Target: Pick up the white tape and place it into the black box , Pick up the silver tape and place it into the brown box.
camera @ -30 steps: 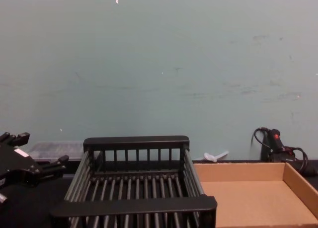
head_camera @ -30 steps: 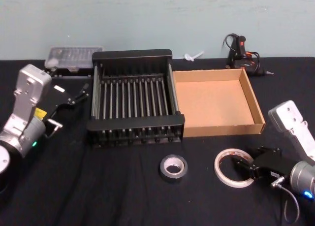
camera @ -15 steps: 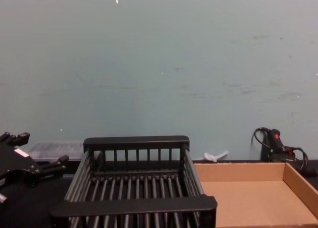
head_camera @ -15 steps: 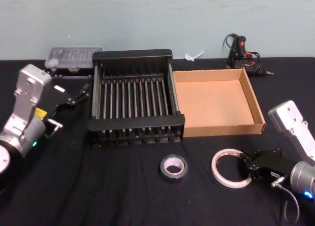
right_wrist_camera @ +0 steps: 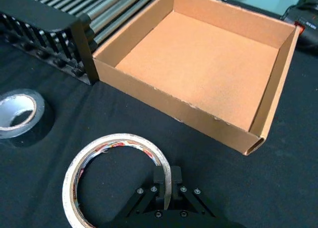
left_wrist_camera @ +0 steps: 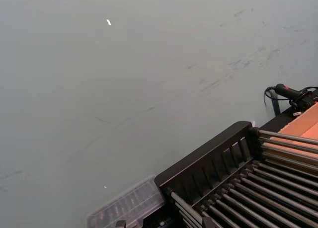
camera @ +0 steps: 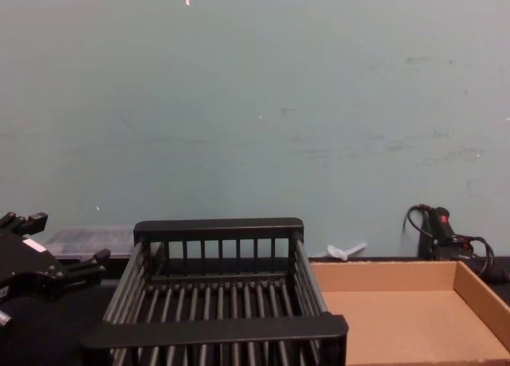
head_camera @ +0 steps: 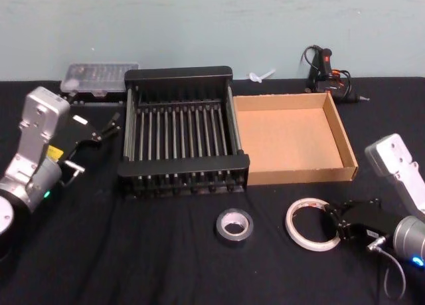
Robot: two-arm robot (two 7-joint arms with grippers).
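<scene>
The white tape (head_camera: 309, 224) lies on the black cloth in front of the brown box (head_camera: 292, 137). My right gripper (head_camera: 330, 225) is shut on the ring's right-hand wall. The right wrist view shows its fingertips (right_wrist_camera: 166, 181) pinching the white tape (right_wrist_camera: 112, 141), one inside and one outside. The silver tape (head_camera: 234, 226) lies flat to its left, seen also as the silver tape (right_wrist_camera: 17, 114). The black box (head_camera: 180, 163) stands beside the brown box (right_wrist_camera: 198, 64), both empty. My left gripper (head_camera: 109, 124) is parked open left of the black box (camera: 215, 328).
A clear plastic case (head_camera: 99, 78) sits behind the black crate on the left. A black and red tool with cables (head_camera: 325, 69) lies behind the cardboard tray. A small white piece (head_camera: 261, 75) rests by the wall. Black cloth covers the table.
My right gripper has closed on the white tape's wall, and the ring has shifted slightly to the left. The left arm has not moved.
</scene>
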